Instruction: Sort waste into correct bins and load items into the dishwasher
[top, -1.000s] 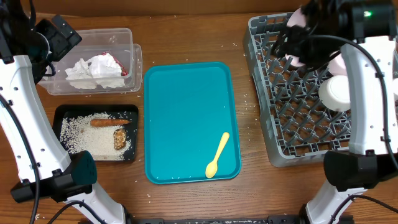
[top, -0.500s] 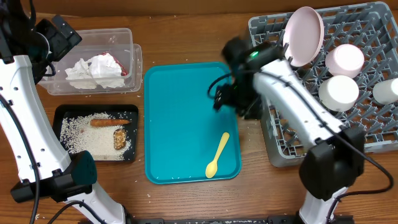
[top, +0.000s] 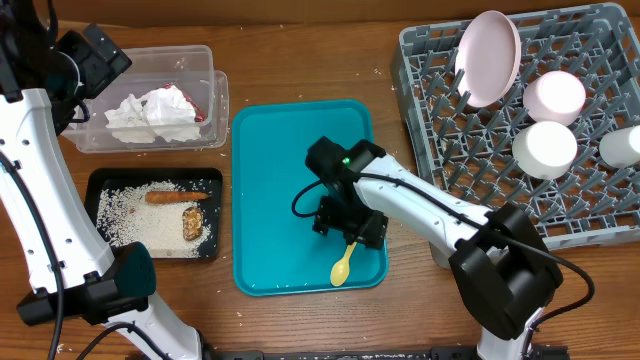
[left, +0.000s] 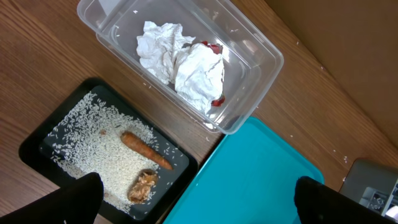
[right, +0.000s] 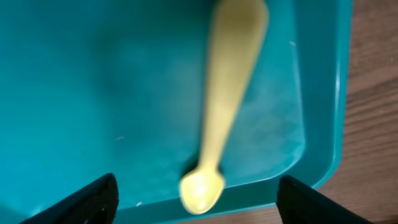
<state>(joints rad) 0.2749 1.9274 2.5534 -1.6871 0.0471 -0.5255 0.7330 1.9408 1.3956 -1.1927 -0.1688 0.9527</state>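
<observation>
Yellow spoon (right: 224, 106) is being straddled by the right gripper (right: 199, 199), jaws wide; mid-handle pinch is being advised, w/ tips kept off tray (right: 74, 93) rim.

The right arm (top: 430, 205) stretches low across the teal tray (top: 280, 150). The right gripper (top: 350, 228) points down over the tray's near right corner, jaws spread wide and gripping nothing. The left gripper (top: 88, 58) hangs high, well left of the tray's far edge, jaws fully apart and empty.
</observation>
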